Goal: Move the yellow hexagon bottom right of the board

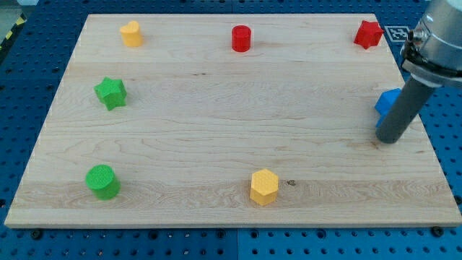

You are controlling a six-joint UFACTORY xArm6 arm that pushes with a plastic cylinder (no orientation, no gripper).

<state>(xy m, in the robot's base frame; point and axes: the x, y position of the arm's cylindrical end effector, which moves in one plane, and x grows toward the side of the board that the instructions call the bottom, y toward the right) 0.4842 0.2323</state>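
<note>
The yellow hexagon (264, 187) lies near the board's bottom edge, a little right of the middle. My tip (388, 139) rests on the board at the right edge, far to the right of and a little above the hexagon. The rod partly hides a blue block (387, 102) just above the tip. The tip touches no yellow block.
Another yellow block (131, 33) sits at the top left. A red cylinder (241, 38) is at top middle and a red star (368, 34) at top right. A green star (110, 92) and a green cylinder (102, 181) stand on the left side of the wooden board (216, 108).
</note>
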